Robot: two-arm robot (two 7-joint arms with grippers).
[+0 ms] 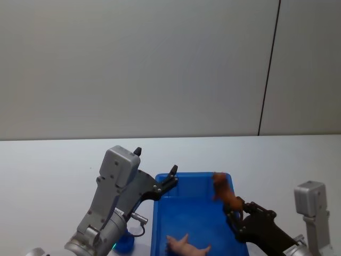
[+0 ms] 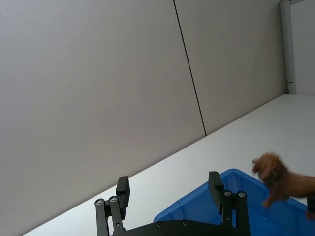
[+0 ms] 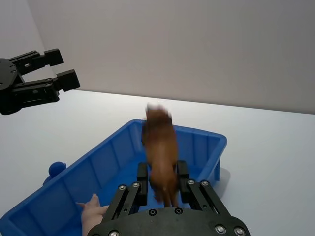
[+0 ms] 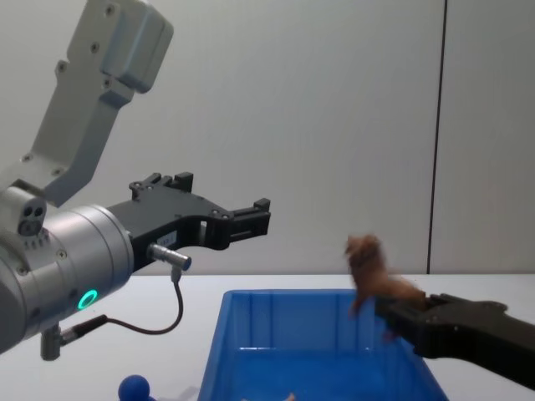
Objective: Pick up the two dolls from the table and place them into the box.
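Brown doll [image 3: 160,147] between right fingers [image 3: 141,178]

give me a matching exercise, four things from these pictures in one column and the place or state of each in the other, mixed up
Things:
1. brown toy animal
2. pink toy
3. dark-blue toy
4. left gripper

Places or states:
A. lying inside the box
B. fingers open, holding nothing
C. on the table, outside the box's left wall
D. held by the right gripper above the box

Pairs: 1-D, 2-A, 3-C, 4-B
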